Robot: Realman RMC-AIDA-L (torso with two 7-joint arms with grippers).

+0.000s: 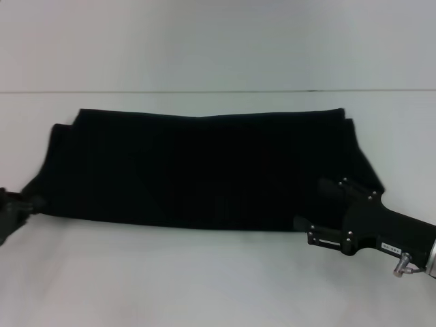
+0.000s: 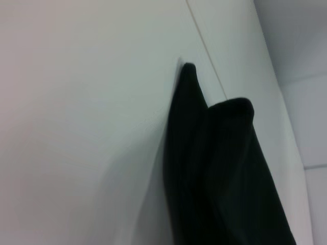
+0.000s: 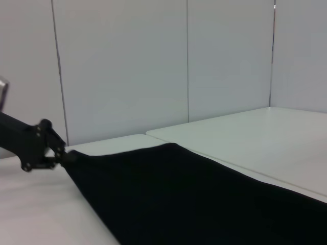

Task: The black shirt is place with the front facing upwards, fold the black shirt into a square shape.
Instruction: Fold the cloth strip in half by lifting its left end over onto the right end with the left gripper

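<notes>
Two claws work opposite ends of the black shirt (image 1: 197, 170), which lies on the white tabletop (image 1: 204, 272) as a wide folded band. The left claw (image 1: 27, 203) pinches its left corner, while the right claw (image 1: 320, 204) sits spread at the right end, open above the cloth. Its long axis runs left to right.

Even, bright, soft overall — the black shirt (image 1: 197, 170) a detailless mass; left wrist view blurry.
</notes>
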